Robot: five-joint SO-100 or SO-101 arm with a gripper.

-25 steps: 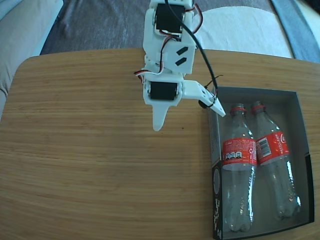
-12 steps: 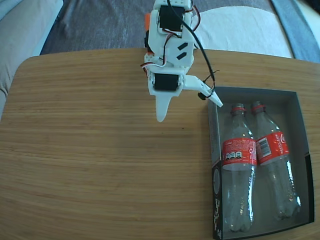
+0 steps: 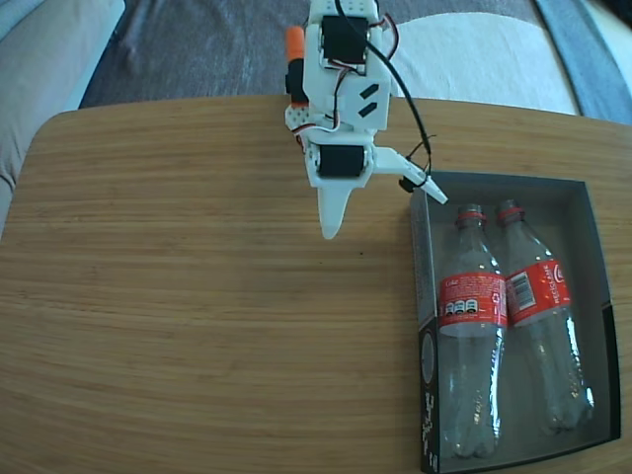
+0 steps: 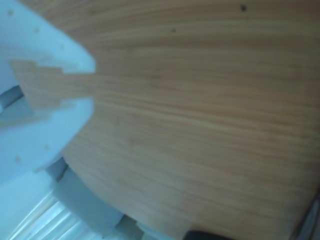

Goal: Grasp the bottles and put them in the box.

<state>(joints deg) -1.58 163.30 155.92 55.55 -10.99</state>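
Inside the box [image 3: 589, 259], at the right of the fixed view, both bottles lie side by side, touching: the left bottle [image 3: 469, 326] against the left wall, the right bottle [image 3: 541, 316] beside it, necks toward the far wall. Above bare counter [image 3: 178, 296], left of the box's far corner, the hand [image 3: 383, 216] hangs empty with its fingers spread. The wrist view shows only wood grain between its white fingers [image 4: 55, 50].
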